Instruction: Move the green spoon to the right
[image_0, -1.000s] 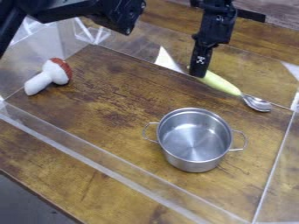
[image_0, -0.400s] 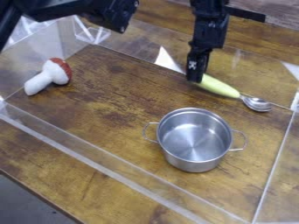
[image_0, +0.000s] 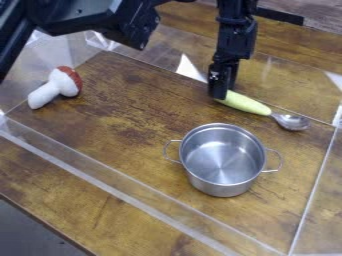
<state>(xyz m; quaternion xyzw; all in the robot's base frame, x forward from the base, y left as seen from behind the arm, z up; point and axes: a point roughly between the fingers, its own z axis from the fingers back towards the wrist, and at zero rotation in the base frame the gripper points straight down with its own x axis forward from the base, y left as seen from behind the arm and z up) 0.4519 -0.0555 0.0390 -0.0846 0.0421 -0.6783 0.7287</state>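
Note:
The green spoon (image_0: 250, 102) lies flat on the wooden table (image_0: 120, 120) at the right. Its yellow-green handle points up-left and its silver bowl (image_0: 290, 121) points toward the right edge. My gripper (image_0: 218, 90) hangs almost straight down from the black arm, with its tips at the handle's left end. It is seen side-on as one dark shape, so the gap between its fingers does not show. Whether the tips still touch the handle is unclear.
A small steel pot (image_0: 223, 157) with two side handles stands in front of the spoon. A toy mushroom (image_0: 55, 87) with a red cap lies at the far left. Clear plastic walls (image_0: 160, 205) ring the table.
The gripper has sunk a little and drifted slightly left. The spoon has shifted slightly left with it and now lies flatter on the table.

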